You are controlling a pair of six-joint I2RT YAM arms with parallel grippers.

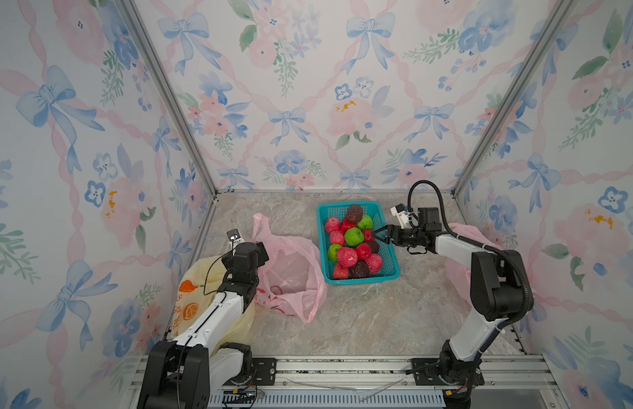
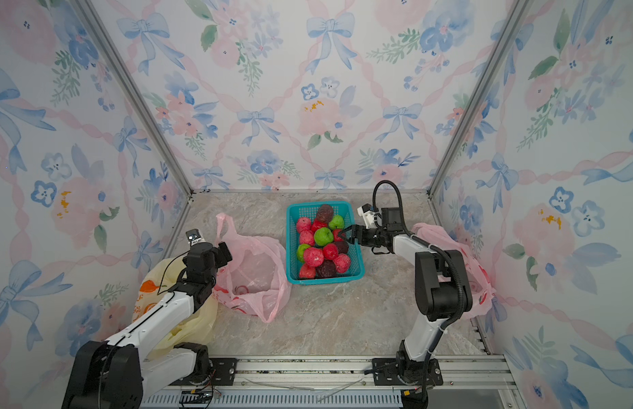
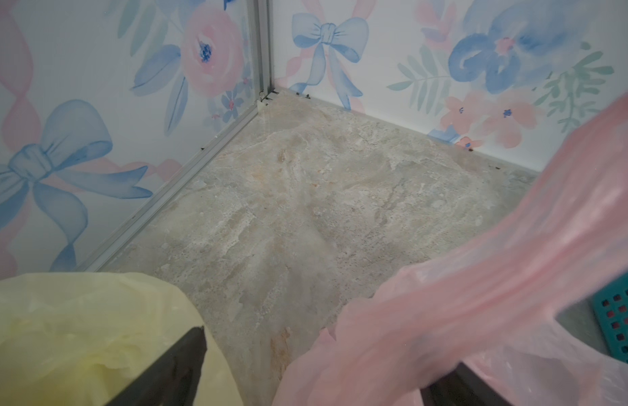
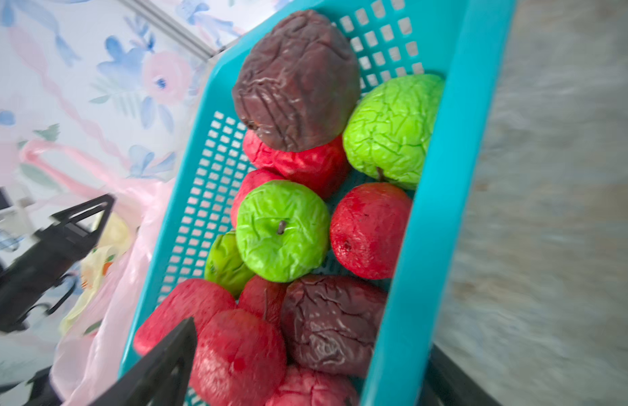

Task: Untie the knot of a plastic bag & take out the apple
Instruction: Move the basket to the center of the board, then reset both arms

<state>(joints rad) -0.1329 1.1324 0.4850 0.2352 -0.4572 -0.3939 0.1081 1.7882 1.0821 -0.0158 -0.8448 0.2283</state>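
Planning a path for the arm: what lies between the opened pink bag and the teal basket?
Nothing: in both top views the pink bag's edge touches the teal basket.

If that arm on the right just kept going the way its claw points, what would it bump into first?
Probably the apples in the teal basket. The right gripper, jaws open and empty, already points across the basket's rim at the pile. Its height above the fruit is unclear, so it might skim over.

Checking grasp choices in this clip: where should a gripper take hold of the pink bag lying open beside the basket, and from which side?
Probably the raised handle loop of the pink bag, approached from above. It stands up clear of the table, a thin strip a gripper could close across, while the body lies slack and flat.
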